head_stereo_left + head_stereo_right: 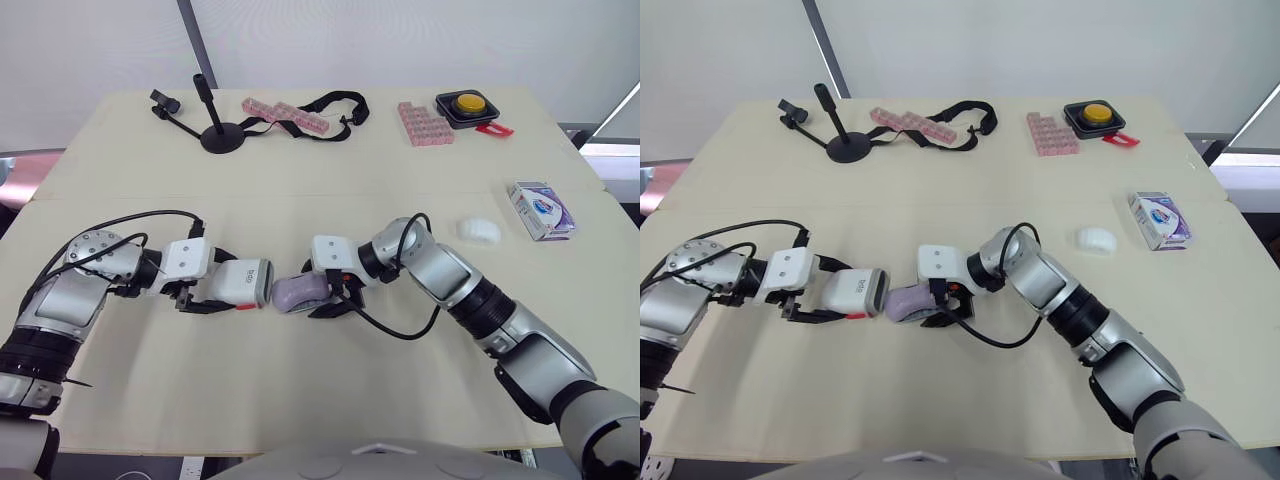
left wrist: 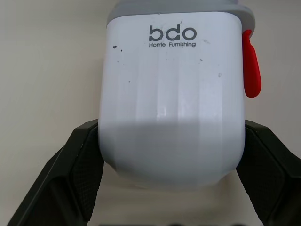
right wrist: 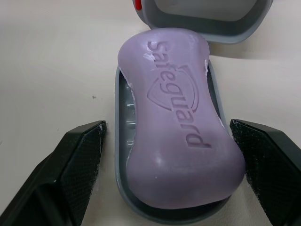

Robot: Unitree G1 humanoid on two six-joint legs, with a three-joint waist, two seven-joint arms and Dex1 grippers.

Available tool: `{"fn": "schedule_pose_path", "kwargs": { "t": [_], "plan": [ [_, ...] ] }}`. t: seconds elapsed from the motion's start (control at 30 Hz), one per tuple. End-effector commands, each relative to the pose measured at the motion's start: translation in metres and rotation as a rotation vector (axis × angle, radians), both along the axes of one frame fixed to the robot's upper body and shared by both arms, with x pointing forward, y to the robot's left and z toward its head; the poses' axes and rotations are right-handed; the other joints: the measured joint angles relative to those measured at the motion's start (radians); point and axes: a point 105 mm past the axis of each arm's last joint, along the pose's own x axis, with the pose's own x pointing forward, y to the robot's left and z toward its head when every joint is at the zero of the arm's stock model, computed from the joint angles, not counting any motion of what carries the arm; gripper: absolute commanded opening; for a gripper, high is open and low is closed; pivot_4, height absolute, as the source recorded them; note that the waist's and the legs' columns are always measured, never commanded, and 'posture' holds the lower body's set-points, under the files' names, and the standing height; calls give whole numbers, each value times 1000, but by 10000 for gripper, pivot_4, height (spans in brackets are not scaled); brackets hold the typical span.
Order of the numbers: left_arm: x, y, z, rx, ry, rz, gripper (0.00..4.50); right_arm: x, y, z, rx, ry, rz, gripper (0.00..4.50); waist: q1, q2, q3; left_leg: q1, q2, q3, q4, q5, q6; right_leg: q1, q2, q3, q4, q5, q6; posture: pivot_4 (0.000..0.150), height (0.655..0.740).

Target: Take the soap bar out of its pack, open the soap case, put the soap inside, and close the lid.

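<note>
Soap (image 1: 298, 291), purple and unwrapped, sits in the middle of the table (image 1: 300, 190) in your head view, between the two grippers. Your left gripper (image 1: 212, 293) reaches in from the left and is clamped on the white lid (image 1: 247, 283) of the soap case, which stands on edge just left of the soap. Your right gripper (image 1: 328, 298) reaches in from the right, its fingers on either side of the soap's right end. Well off to the right lie the soap pack (image 1: 541, 209) and, just left of it, a small white lump (image 1: 479, 230).

In your left wrist view, both black fingers (image 2: 80, 174) press against the sides of the lid. A red latch (image 2: 251, 66) sticks out at one side of it.

In your right wrist view, the soap lies in the grey tray (image 3: 120, 188) of the case, slightly askew and covering part of the rim. The fingers (image 3: 75, 160) are spread wide on either side of the tray, the right one up against the soap, the left one clear. The lid's hollow faces the soap at the end of the tray away from the gripper.
</note>
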Motion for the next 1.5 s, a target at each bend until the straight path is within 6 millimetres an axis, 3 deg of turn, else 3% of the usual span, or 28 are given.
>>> {"fn": "schedule_pose_path", "kwargs": {
  "t": [0.03,0.13,0.2,0.5,0.6,0.73,1.03,1.3,1.5],
  "plan": [
    [1,3,10,-16,-36,12,37325,4,1,0,-12,-24,-4,39703,-1,0,0,0,0,0,0,0,0,0,0,0,0,0,0,1500,7096],
    [1,4,10,-14,-36,15,37325,3,-1,-2,-20,-23,-1,29701,-1,0,0,0,0,0,0,0,0,0,0,0,0,0,0,1500,7096],
    [1,4,9,-12,-35,17,37325,2,-2,-3,-25,-21,2,25710,-1,-1,-1,1,0,0,0,0,0,0,0,0,0,0,0,1500,7096],
    [1,4,7,-17,-35,21,37325,7,-10,4,-14,-41,-24,25710,3,-1,-1,0,0,0,0,0,0,0,0,0,0,0,0,1500,7096],
    [2,2,7,-19,-35,22,37325,8,-22,9,-6,-46,-50,25710,9,-1,-1,0,0,0,0,0,0,0,0,0,0,0,0,1500,7096],
    [5,-5,11,-47,-34,28,37325,8,-52,11,-17,-79,-98,25710,21,-1,-1,0,0,0,0,0,0,0,0,0,0,0,0,1500,7096],
    [8,-51,12,-109,-7,-25,37325,2,-107,27,-26,-107,-210,25710,33,-1,-1,-1,0,1,1,0,0,0,0,3,-2,0,0,1500,7096],
    [11,-97,10,-103,31,-34,37325,5,-130,41,-4,-129,-253,25710,37,-1,-1,-2,0,1,1,0,0,0,1,4,-2,0,0,1500,7096],
    [16,-120,12,-106,10,-13,37325,2,-134,42,-21,-130,-235,25710,40,-1,-1,-4,0,1,2,0,0,1,7,6,-3,0,0,1500,7096]
  ]
}}
